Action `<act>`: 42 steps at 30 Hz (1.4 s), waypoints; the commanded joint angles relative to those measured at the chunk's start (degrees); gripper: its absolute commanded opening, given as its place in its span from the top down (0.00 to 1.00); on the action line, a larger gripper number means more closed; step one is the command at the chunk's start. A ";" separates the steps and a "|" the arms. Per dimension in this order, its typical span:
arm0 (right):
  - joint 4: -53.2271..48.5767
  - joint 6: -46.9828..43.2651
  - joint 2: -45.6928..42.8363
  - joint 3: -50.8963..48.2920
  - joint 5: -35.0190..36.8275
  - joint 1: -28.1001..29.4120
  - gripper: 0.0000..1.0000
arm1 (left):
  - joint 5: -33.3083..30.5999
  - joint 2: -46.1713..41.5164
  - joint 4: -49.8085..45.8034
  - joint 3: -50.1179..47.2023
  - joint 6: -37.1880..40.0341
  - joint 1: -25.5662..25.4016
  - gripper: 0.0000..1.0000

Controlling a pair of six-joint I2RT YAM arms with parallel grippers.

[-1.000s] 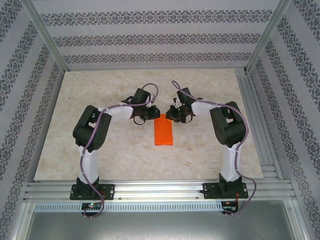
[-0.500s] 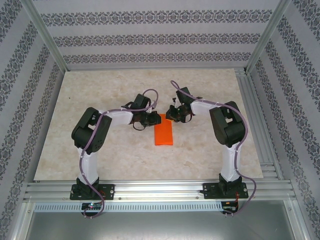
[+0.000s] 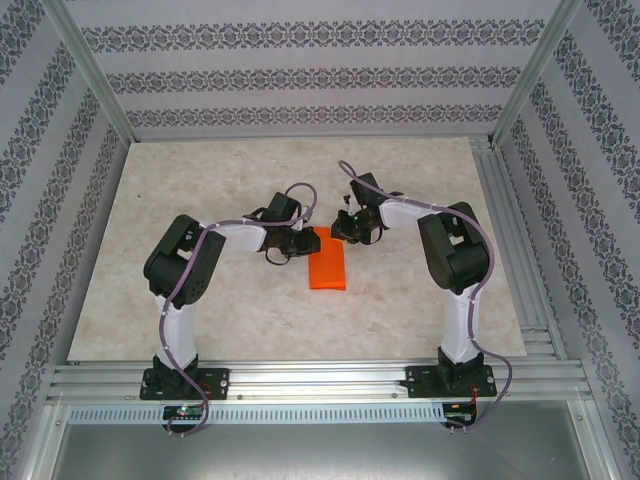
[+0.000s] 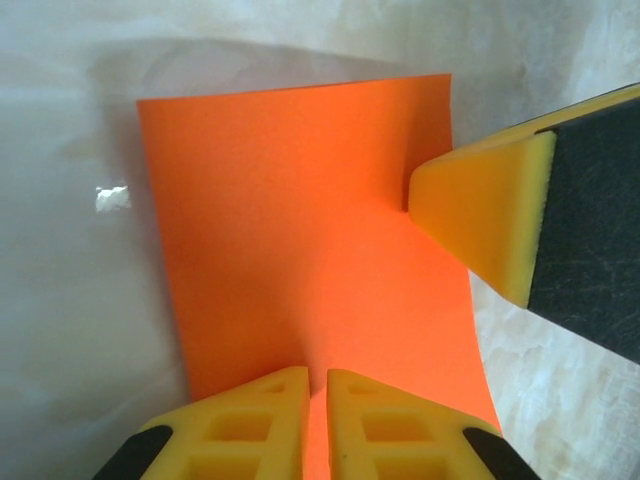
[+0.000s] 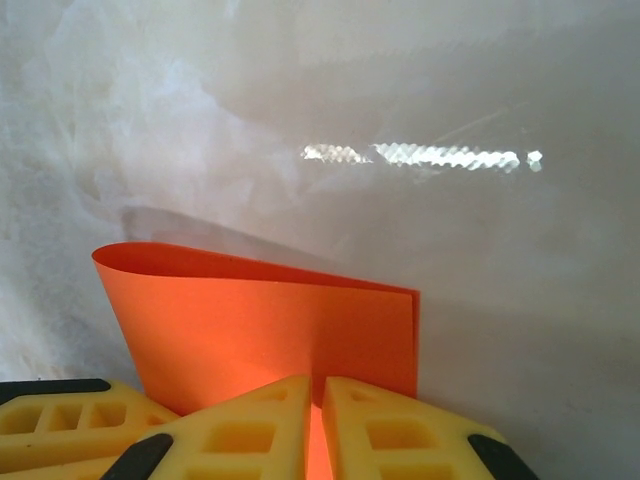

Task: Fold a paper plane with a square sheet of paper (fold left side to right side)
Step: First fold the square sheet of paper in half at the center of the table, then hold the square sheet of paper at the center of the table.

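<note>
1 paper plane (image 3: pixel 329 260), at this stage an orange sheet folded in 2, lies at the middle of the table (image 3: pixel 200 180). left gripper (image 4: pixel 317 385), clenched, rests on its left edge; right gripper (image 5: pixel 316 392), likewise clenched, touches its far right corner.

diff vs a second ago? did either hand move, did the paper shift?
The left hand moved toward the near side, in to the left edge of the orange paper, and is now shut on that edge. Unchanged: the right hand stays clamped on the paper's far end, and the paper lies folded in the same spot.
</note>
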 commanded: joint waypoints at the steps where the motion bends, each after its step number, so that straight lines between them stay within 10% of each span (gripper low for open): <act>1: -4.43 -1.68 3.15 -0.40 5.33 -0.20 0.86 | -5.27 -1.83 -6.44 -2.58 2.84 0.44 0.83; 12: -4.18 -1.92 2.64 -0.18 4.71 -0.11 0.86 | -2.16 -8.01 -6.96 -1.84 2.33 1.24 0.83; 30: -4.19 -2.10 1.72 1.05 3.51 0.28 0.85 | 0.07 5.00 -3.06 6.01 -0.24 0.10 0.84; 42: -6.76 -4.89 -13.84 0.88 3.19 -1.36 0.69 | -1.56 4.26 -2.52 2.47 -0.11 0.09 0.84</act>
